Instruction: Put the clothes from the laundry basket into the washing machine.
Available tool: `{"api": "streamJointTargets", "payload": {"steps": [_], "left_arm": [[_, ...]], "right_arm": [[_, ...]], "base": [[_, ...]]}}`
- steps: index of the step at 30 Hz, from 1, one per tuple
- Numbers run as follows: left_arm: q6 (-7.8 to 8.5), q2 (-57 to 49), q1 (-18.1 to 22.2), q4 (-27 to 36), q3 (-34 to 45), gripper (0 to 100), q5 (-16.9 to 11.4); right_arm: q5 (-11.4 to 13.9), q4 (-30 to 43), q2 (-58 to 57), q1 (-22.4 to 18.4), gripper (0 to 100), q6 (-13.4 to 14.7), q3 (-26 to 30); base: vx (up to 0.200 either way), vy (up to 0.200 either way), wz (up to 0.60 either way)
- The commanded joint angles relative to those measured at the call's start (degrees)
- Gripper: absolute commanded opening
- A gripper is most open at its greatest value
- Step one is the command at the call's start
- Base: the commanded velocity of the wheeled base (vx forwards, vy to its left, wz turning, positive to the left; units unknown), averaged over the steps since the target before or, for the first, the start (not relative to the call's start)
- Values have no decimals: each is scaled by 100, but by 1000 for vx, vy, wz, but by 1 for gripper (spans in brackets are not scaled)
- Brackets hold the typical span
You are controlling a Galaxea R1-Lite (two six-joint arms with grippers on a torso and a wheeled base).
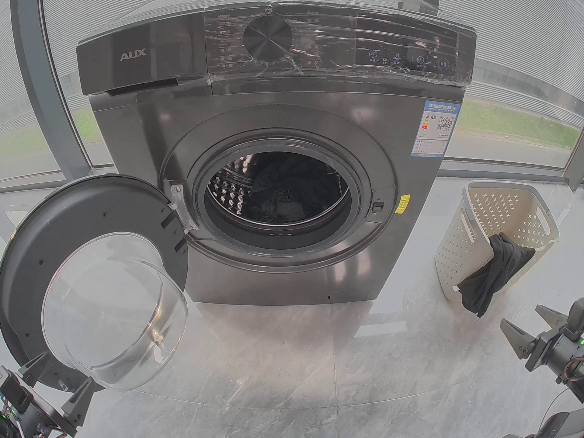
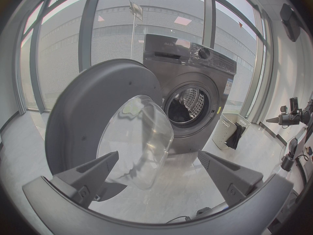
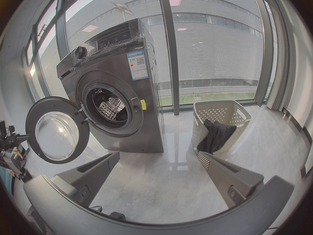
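1. Washing machine [image 1: 274, 284]: grey front-loader standing on a pale tiled floor [image 1: 304, 360] in front of tall windows [image 1: 523, 44]. Its control panel is wrapped in clear film.
2. Door [image 1: 67, 232]: swung wide open toward the robot's left, hinged at the left edge of the drum opening, with the clear glass bowl facing into the room.
3. Clothes in the drum [image 1: 286, 193]: a dark heap lies toward the back and bottom of the drum (number of pieces cannot be told).
4. Laundry basket [image 1: 453, 244]: white and perforated, on the floor to the right of the machine, near its front corner but not touching it.
5. Dark garment [image 1: 499, 266]: draped over the basket's near rim. One part sits inside and the rest hangs down the outer wall toward the floor.
6. Left gripper [image 1: 59, 375]: low on the robot's left, just in front of the lower edge of the open door. Jaws are spread wide and hold nothing (the wrist view looks between the two fingers at the glass bowl).
7. Right gripper [image 1: 528, 320]: low on the robot's right, on the near side of the basket and apart from it, below the hanging garment. Jaws are spread and empty.
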Motion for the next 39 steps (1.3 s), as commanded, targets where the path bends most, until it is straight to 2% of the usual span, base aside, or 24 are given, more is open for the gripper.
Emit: {"api": "streamJointTargets", "payload": {"steps": [1, 2, 3, 5, 11, 12, 14, 16, 18, 20, 21, 22, 23, 26, 28, 29, 30, 31, 32, 34, 35, 38, 39], "left_arm": [[98, -1705, 840, 849, 75, 100, -346], [80, -1705, 848, 849, 75, 100, -346], [89, -1705, 892, 787, 84, 100, -355], [168, -1705, 945, 770, 92, 100, -364], [212, -1705, 1261, 761, 92, 100, -337], [212, -1705, 1288, 761, 92, 100, -337], [309, -1705, 1472, 761, 92, 100, -320], [467, -1705, 1674, 761, 92, 100, -320], [704, -1758, 1947, 761, 101, 100, -364], [889, -1987, 2175, 778, 92, 100, -504], [968, -2154, 2237, 770, 92, 100, -645], [1003, -2215, 2255, 770, 92, 100, -715], [1029, -2215, 2246, 778, 84, 100, -742], [942, -2215, 2246, 805, 84, 100, -662], [801, -2215, 2246, 805, 84, 100, -803], [660, -2215, 2246, 866, 92, 100, -1023], [651, -2215, 2246, 1016, 92, 100, -1295], [695, -2215, 2237, 1121, 84, 100, -1515], [775, -2215, 2237, 1191, 57, 100, -1585], [801, -2215, 2246, 1174, 57, 100, -1568], [792, -2215, 2246, 1104, 84, 100, -1471], [572, -2215, 2246, 1086, 92, 100, -1269], [564, -2215, 2246, 1086, 92, 100, -1260]], "right_arm": [[21, 1249, -1921, -490, 100, -64, 101], [29, 1276, -1956, -499, 100, -73, 101], [109, 1575, -2325, -710, 100, -143, 101], [311, 1926, -2730, -921, 100, -275, 101], [1207, 3324, -4611, -1615, 100, -662, 101], [1242, 3420, -4690, -1642, 100, -680, 101], [1629, 3965, -5200, -1914, 100, -662, -57], [1831, 4044, -5349, -2187, 100, -671, -92], [1814, 4027, -5402, -2222, 100, -741, -83], [1638, 4027, -5402, -2239, 100, -899, -48], [1392, 4000, -5402, -2239, 100, -1022, 57], [1286, 3974, -5402, -2239, 100, -1031, 101], [1313, 3948, -5402, -2239, 100, -952, 84], [1374, 3930, -5402, -2213, 100, -908, 84], [1374, 3930, -5402, -2213, 100, -917, 84], [1374, 3930, -5402, -2213, 100, -926, 84], [1374, 3930, -5402, -2213, 100, -926, 84], [1374, 3930, -5402, -2213, 100, -917, 92], [1374, 3930, -5402, -2213, 100, -926, 92], [1374, 3930, -5402, -2213, 100, -935, 92], [1374, 3930, -5402, -2213, 100, -935, 92], [1374, 3930, -5402, -2213, 100, -935, 92], [1374, 3930, -5402, -2213, 100, -935, 92]], "base": [[0, 0, 0], [0, 0, 0], [0, 0, 0], [0, 0, 0], [0, 0, 0], [0, 0, 0], [0, 0, 0], [0, -200, 0], [0, -200, 0], [0, -200, 0], [0, -200, 0], [0, -200, 0], [0, -200, 0], [0, 0, 0], [0, 0, 0], [0, 0, 0], [0, 0, 0], [0, 0, 0], [0, 0, 0], [0, 0, 0], [0, 0, 0], [0, 0, 0], [0, -200, 0]]}}
